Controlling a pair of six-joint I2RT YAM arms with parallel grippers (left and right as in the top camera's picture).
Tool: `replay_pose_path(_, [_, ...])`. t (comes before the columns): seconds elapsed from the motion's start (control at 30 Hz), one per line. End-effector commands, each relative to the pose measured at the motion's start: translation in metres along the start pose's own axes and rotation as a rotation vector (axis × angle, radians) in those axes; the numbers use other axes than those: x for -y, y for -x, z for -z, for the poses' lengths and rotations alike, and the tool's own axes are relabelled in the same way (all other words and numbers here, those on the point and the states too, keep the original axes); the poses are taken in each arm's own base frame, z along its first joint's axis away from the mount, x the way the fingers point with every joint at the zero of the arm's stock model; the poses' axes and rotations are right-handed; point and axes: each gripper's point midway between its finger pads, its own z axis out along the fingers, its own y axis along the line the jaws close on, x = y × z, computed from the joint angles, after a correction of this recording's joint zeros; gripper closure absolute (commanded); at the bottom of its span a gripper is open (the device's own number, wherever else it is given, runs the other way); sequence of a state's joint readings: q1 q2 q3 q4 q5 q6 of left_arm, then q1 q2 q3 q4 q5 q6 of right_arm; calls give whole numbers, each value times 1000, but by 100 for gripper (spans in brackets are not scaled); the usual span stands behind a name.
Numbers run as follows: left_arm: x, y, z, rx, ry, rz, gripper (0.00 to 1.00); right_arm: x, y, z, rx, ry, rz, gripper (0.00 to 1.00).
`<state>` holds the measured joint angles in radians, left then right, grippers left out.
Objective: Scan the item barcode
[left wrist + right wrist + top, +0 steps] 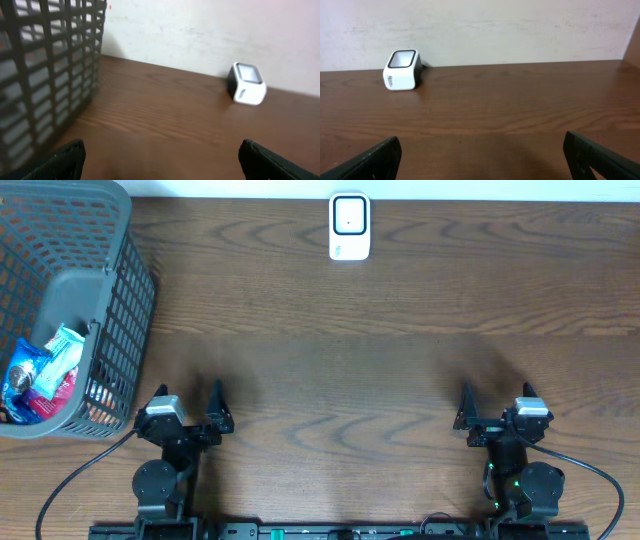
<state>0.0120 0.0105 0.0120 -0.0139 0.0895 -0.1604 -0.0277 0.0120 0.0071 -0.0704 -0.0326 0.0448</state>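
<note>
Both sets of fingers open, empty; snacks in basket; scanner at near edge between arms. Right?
No. The barcode scanner sits at the far edge, not the near edge; the overhead view shows it. Left gripper, right gripper open and empty; snack packs in the basket.

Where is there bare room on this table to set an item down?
The middle is bare, from the scanner down to the left tool and right tool, and rightward to the table edge. Only the far left is crowded, by the basket.
</note>
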Motion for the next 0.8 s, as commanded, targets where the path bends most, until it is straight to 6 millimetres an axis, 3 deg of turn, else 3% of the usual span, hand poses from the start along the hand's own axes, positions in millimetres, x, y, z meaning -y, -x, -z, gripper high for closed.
replay_pose_path(0.0, [14, -8, 1, -39, -87, 147, 2, 1, -2, 0, -5, -5, -14, 1])
replay_pose_path(0.57, [39, 63, 12, 245, -222, 120, 2, 1, -1, 0, -4, -5, -14, 1])
replay_pose_path(0.77, [50, 70, 17, 256, -276, 108, 2, 1, -2, 0, -5, -5, -14, 1])
